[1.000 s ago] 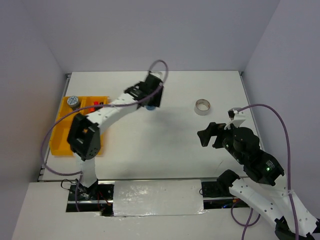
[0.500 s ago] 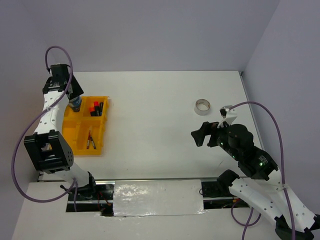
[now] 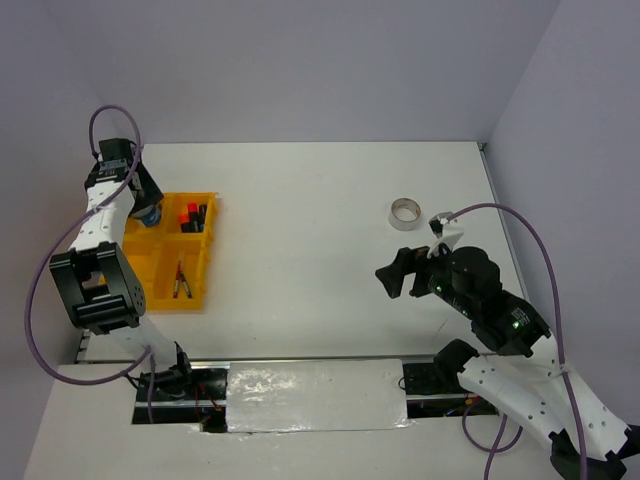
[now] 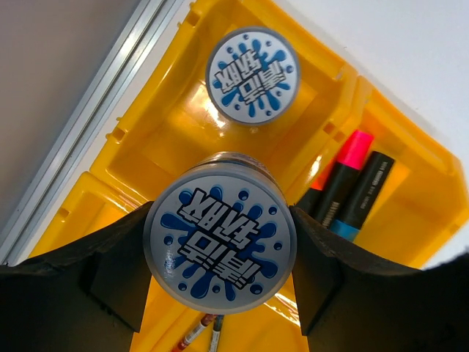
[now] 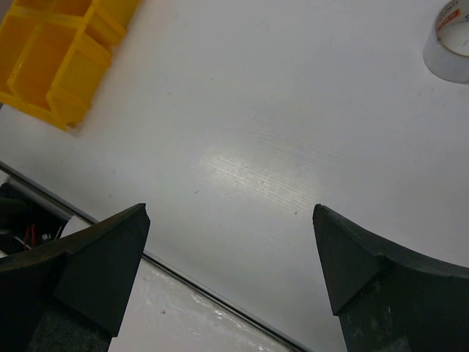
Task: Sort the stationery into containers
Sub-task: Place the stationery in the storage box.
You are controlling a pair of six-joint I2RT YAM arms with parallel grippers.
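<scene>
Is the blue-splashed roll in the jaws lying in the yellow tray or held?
Held: the roll is pressed between both black jaws, over the tray compartment where its twin lies.

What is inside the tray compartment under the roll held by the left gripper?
A second patterned roll lies flat in that compartment of the yellow tray, with bare floor around it. The held roll in the left gripper covers the nearer floor.
</scene>
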